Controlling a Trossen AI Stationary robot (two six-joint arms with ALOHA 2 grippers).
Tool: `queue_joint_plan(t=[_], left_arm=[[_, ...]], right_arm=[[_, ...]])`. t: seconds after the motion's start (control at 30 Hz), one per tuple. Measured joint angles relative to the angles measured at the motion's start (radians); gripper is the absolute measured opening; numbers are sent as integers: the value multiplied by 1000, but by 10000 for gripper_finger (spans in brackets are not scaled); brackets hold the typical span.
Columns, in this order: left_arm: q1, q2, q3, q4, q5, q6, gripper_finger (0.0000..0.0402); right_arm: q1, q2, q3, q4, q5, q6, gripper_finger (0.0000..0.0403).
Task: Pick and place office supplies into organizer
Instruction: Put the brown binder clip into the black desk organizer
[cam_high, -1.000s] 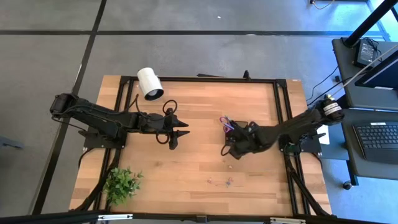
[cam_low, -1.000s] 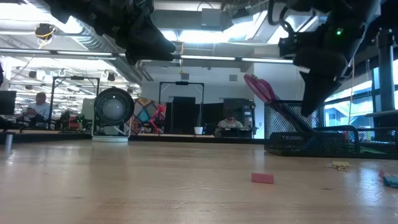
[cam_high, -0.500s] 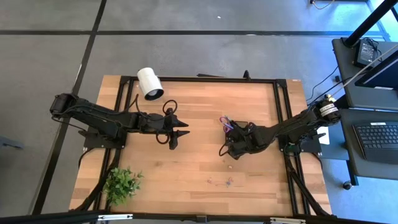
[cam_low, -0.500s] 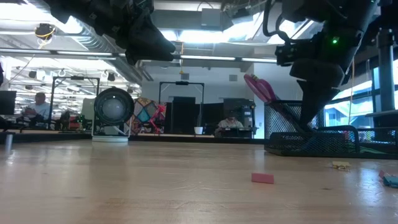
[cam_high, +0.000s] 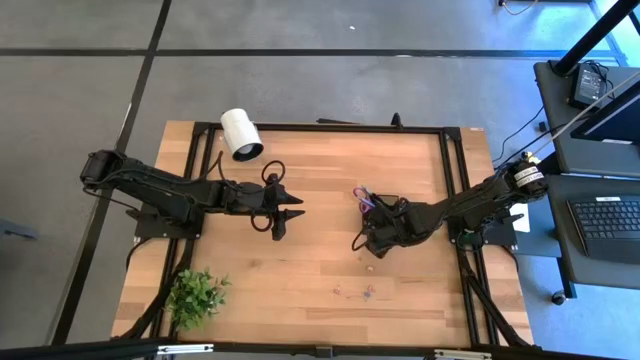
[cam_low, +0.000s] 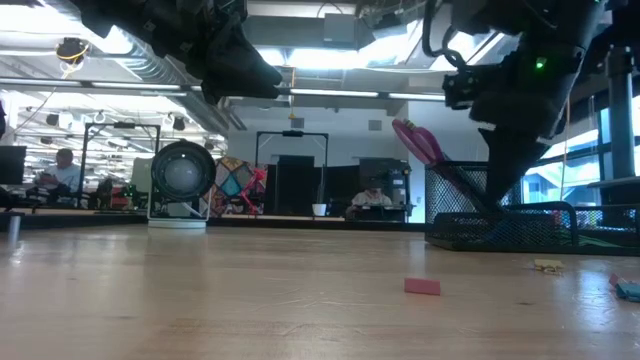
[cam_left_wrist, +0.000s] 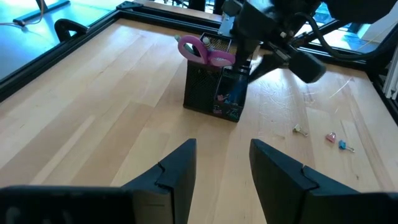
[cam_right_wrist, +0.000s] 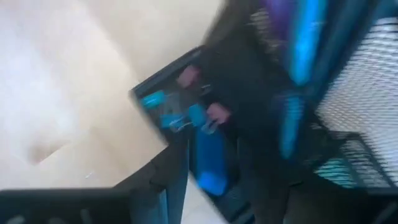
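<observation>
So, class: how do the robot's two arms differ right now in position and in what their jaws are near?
The left gripper hangs above bare table, well clear of the organizer; its jaws stand open and empty. The right gripper reaches down at the organizer, beside the purple-handled scissors; its jaws are partly open. Both are dark two-finger arms pointing toward the table's middle.

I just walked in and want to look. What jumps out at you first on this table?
The black organizer right of the table's middle, with purple-handled scissors sticking up out of it and the right pincer down at it. Next, the white lamp standing at the far left edge, and the green plant at the near left corner.
</observation>
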Motion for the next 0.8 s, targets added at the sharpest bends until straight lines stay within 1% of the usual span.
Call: queue_joint_plan(t=[0.1, 0.23, 0.3, 0.37, 0.53, 0.8], left_arm=[[0, 0, 0, 0, 0, 0, 143], [0, 0, 0, 0, 0, 0, 143], [0, 0, 0, 0, 0, 0, 143], [0, 0, 0, 0, 0, 0, 143], [0, 0, 0, -3, 0, 0, 143], [0, 0, 0, -4, 0, 0, 143]], right_arm=[[1, -7, 0, 58, -126, -128, 144], [21, -7, 0, 170, -395, -333, 144], [38, -7, 1, 215, -481, -408, 144], [59, -7, 1, 246, -502, -472, 144], [99, -7, 1, 270, -499, -670, 144], [104, -7, 1, 282, -401, -880, 144]])
